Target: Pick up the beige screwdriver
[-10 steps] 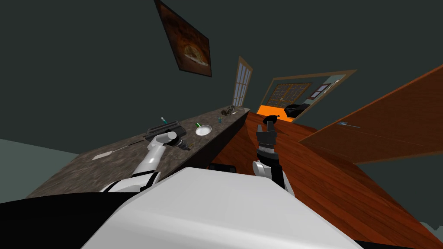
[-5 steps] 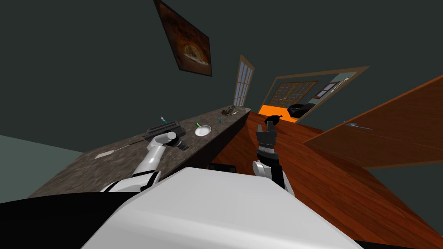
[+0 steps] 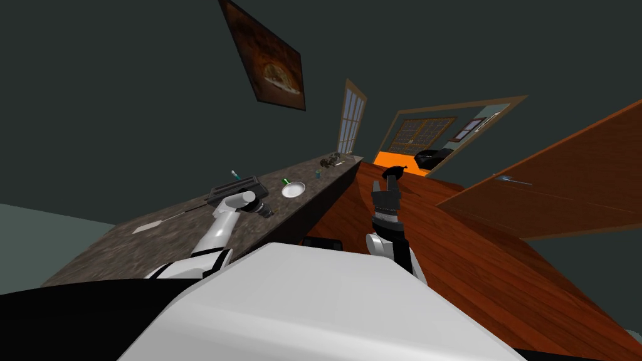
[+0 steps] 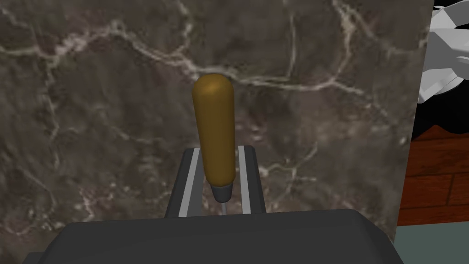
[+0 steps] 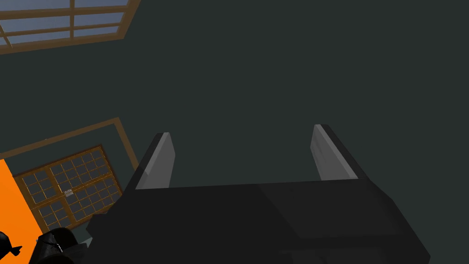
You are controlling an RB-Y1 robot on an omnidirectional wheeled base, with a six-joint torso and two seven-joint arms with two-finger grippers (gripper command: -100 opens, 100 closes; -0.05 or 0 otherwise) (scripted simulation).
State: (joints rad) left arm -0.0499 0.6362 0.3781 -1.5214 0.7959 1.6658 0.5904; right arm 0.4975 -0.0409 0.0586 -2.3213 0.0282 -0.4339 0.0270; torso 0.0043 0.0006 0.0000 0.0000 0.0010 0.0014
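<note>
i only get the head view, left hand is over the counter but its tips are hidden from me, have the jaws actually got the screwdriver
observer: yes. In the left wrist view the left gripper has its jaws pressed against both sides of the screwdriver, low on its ochre handle near the grey collar.
operator: which way does the handle point
observer: its rounded butt end sticks out past the jaws, over the dark veined countertop, and the thin shaft runs back toward the gripper's body.

left gripper (image 4: 219, 153) over a dark marble countertop (image 4: 114, 91) with pale veins, its two fingers (image 4: 190, 183) pressing the sides of the screwdriver (image 4: 214, 123), ochre-brown rounded handle, grey collar near the gripper's body, wooden floor (image 4: 430, 178) beyond the countertop's edge
</note>
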